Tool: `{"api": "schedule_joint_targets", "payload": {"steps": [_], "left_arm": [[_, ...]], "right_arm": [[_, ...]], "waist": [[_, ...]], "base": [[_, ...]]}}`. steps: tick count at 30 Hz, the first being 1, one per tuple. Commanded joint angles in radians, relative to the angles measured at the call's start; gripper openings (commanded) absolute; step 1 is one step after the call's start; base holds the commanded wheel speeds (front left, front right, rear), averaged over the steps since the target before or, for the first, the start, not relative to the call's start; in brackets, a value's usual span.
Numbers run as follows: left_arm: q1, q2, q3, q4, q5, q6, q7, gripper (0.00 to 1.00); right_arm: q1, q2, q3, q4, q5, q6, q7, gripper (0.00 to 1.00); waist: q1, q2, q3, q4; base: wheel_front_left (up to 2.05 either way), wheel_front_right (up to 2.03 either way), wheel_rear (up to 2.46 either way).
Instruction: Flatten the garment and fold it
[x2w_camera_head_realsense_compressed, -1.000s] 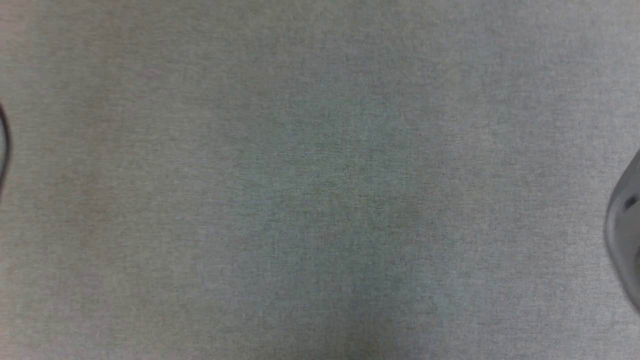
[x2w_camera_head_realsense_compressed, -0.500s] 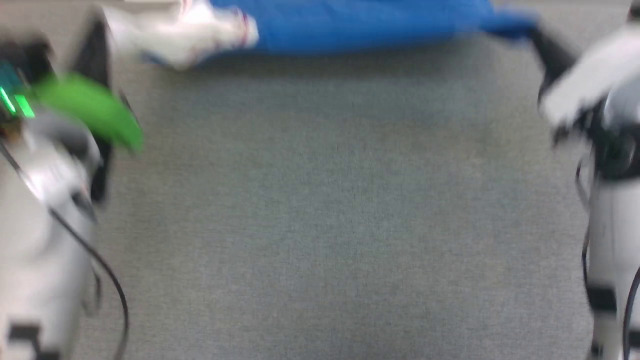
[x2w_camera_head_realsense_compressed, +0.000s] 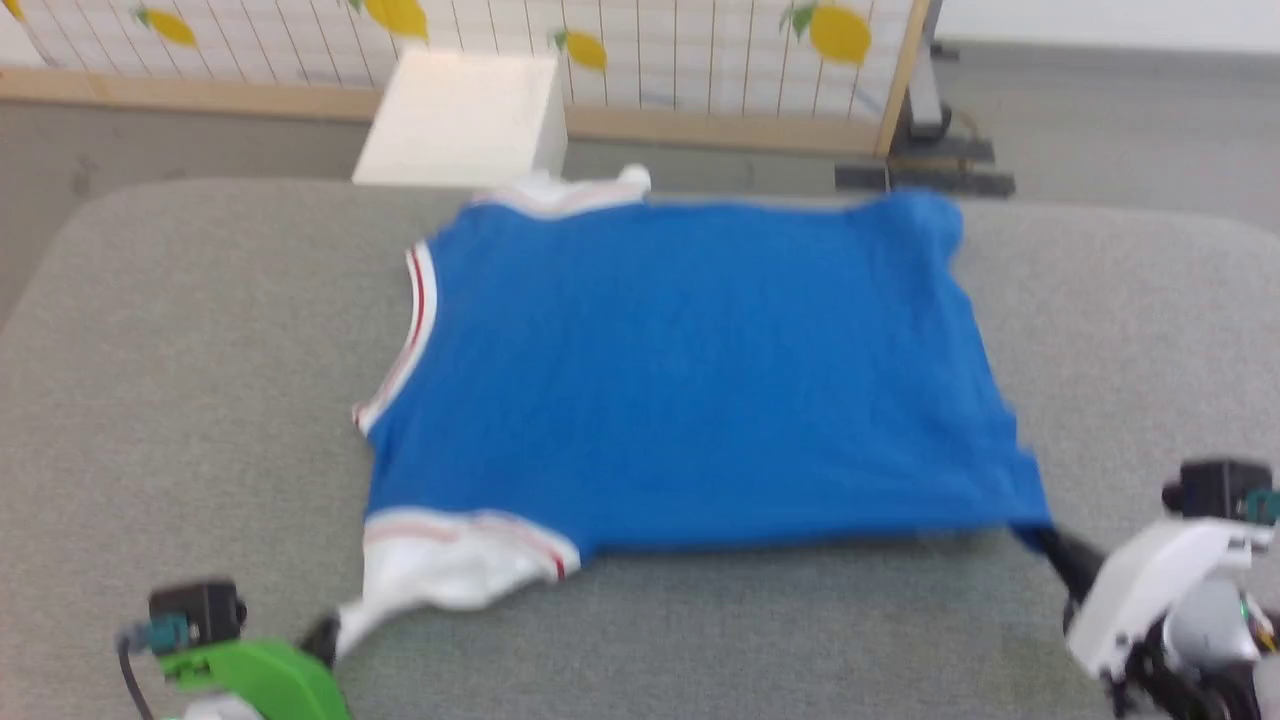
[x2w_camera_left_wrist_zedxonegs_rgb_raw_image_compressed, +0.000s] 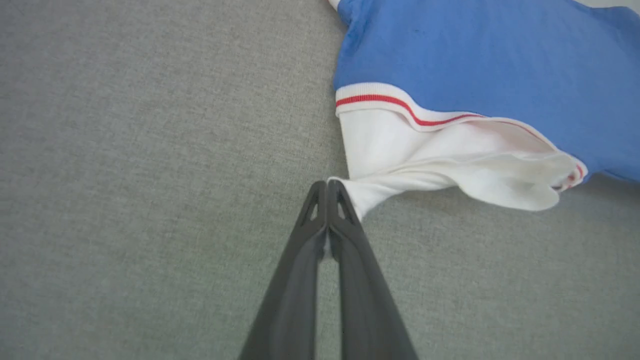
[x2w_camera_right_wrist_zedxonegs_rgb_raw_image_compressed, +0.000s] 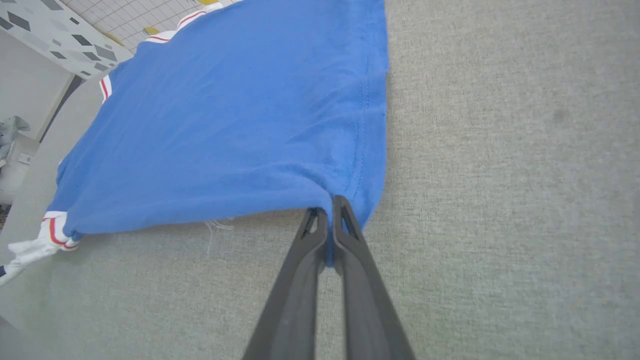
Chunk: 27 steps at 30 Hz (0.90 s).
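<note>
While the garment lies spread, left end effector pinching white sleeve, right end effector pinching blue hem.

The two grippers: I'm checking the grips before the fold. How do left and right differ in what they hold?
The left gripper pinches the tip of the white sleeve; the right gripper pinches the blue hem corner. The left gripper's cloth is drawn to a narrow point; the right gripper's drapes over its fingertips. Both are shut on the garment, low over the grey surface.
</note>
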Motion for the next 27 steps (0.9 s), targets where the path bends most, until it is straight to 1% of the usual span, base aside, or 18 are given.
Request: {"api": "schedule_joint_targets", "payload": {"steps": [1, 3, 4, 5, 6, 9, 12, 15, 17, 20, 24, 27], "left_arm": [[0.038, 0.018, 0.001, -0.021, -0.019, 0.018, 0.035, 0.00], [0.096, 0.040, -0.006, -0.060, -0.037, 0.047, 0.109, 0.00], [0.111, 0.046, -0.007, -0.071, -0.042, 0.056, 0.129, 0.00], [0.142, 0.059, -0.010, -0.091, -0.052, 0.074, 0.170, 0.00], [0.157, 0.066, -0.013, -0.100, -0.057, 0.082, 0.191, 0.00], [0.223, 0.083, -0.014, -0.147, -0.087, 0.128, 0.274, 0.00], [0.272, 0.086, -0.011, -0.187, -0.114, 0.162, 0.320, 0.00], [0.299, 0.092, -0.005, -0.221, -0.125, 0.183, 0.340, 0.00], [0.308, 0.093, 0.002, -0.235, -0.127, 0.191, 0.338, 0.00], [0.306, 0.095, 0.020, -0.256, -0.121, 0.188, 0.308, 0.00], [0.271, 0.100, 0.043, -0.283, -0.093, 0.165, 0.241, 0.00], [0.226, 0.115, 0.051, -0.301, -0.059, 0.146, 0.198, 0.00]], "right_arm": [[0.033, -0.013, 0.000, -0.016, -0.018, -0.001, 0.027, 0.00], [0.083, -0.026, 0.001, -0.046, -0.035, -0.001, 0.086, 0.00], [0.096, -0.026, -0.003, -0.055, -0.036, -0.001, 0.105, 0.00], [0.122, -0.028, -0.006, -0.072, -0.040, -0.001, 0.149, 0.00], [0.135, -0.031, -0.006, -0.080, -0.042, -0.001, 0.174, 0.00], [0.197, -0.036, -0.008, -0.119, -0.045, -0.001, 0.293, 0.00], [0.248, -0.024, -0.019, -0.159, -0.054, -0.001, 0.396, 0.00], [0.293, -0.004, -0.037, -0.194, -0.059, -0.001, 0.488, 0.00], [0.310, 0.010, -0.047, -0.217, -0.060, -0.001, 0.529, 0.00], [0.312, 0.028, -0.058, -0.252, -0.065, -0.001, 0.538, 0.00], [0.281, 0.029, -0.065, -0.283, -0.085, -0.001, 0.499, 0.00], [0.241, 0.022, -0.067, -0.293, -0.104, -0.001, 0.455, 0.00]], "waist": [[0.0002, 0.0000, -0.059, 0.016], [0.0002, 0.0000, -0.069, 0.018], [0.0002, 0.0000, -0.072, 0.019], [0.0002, 0.0000, -0.074, 0.019], [0.0002, 0.0000, -0.075, 0.019], [0.0002, 0.0000, -0.079, 0.016], [0.0002, 0.0000, -0.080, 0.012], [0.0002, 0.0000, -0.076, 0.011], [0.0002, 0.0000, -0.073, 0.009], [0.0002, 0.0000, -0.068, 0.005], [0.0002, 0.0000, -0.062, -0.002], [0.0002, 0.0000, -0.051, -0.007]], "base": [[0.00, 0.00, 0.00], [0.00, 0.00, 0.00], [0.00, 0.00, 0.00], [0.00, 0.00, 0.00], [0.00, 0.00, 0.00], [0.00, 0.00, 0.00], [0.00, 0.00, 0.00], [0.00, 0.00, 0.00], [0.00, 0.00, 0.00], [0.00, 0.00, 0.00], [0.00, 0.00, 0.00], [0.00, 0.00, 0.00]]}}
